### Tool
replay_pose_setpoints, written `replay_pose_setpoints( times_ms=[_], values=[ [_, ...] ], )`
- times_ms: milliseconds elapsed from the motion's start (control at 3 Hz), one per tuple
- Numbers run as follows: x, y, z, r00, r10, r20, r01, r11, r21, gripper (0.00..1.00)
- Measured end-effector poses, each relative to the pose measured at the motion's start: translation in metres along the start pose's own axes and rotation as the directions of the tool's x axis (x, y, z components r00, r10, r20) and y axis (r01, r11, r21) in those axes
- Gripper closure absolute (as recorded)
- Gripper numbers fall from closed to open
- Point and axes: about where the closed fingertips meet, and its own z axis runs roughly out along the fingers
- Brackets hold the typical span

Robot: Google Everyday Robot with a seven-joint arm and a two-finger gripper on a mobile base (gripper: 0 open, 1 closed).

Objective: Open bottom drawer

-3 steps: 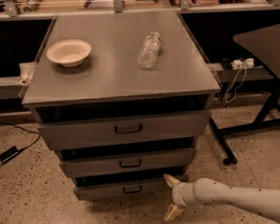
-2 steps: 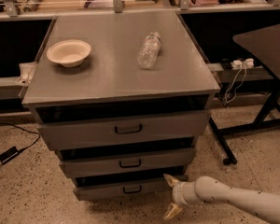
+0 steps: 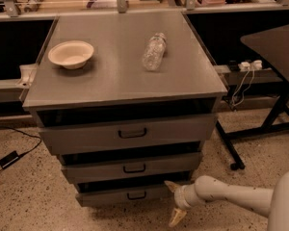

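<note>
The bottom drawer (image 3: 120, 195) is the narrowest grey front at the foot of the cabinet, with a small black loop handle (image 3: 136, 195) at its centre. My gripper (image 3: 173, 202) is low on the right, just off the drawer's right end and right of the handle. Its two pale fingers are spread apart, one (image 3: 172, 186) up near the drawer's upper right corner, the other (image 3: 176, 217) down by the floor. It holds nothing. My white arm (image 3: 231, 195) comes in from the lower right.
Above are the middle drawer (image 3: 132, 167) and the top drawer (image 3: 130, 134). On the cabinet top (image 3: 111, 85) stand a white bowl (image 3: 71, 54) and a lying clear plastic bottle (image 3: 154, 51). A black table leg (image 3: 229, 146) stands on the right, a cable and adapter (image 3: 9, 159) on the left floor.
The gripper has stayed in about the same place by the bottom drawer's right end. The drawers have not moved.
</note>
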Motion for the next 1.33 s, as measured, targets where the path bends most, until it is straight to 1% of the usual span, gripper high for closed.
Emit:
replay_pose_setpoints(
  times_ms=[333, 667, 1000, 1333],
  values=[
    [0.018, 0.000, 0.029, 0.999, -0.047, 0.004, 0.047, 0.9939, -0.099, 0.00],
    [0.036, -0.004, 0.055, 0.996, -0.092, 0.008, 0.092, 0.9811, -0.171, 0.00],
    [0.043, -0.012, 0.065, 0.995, -0.103, 0.006, 0.102, 0.9777, -0.183, 0.15],
    [0.043, -0.018, 0.066, 0.994, -0.107, 0.000, 0.105, 0.9781, -0.180, 0.25]
  ],
)
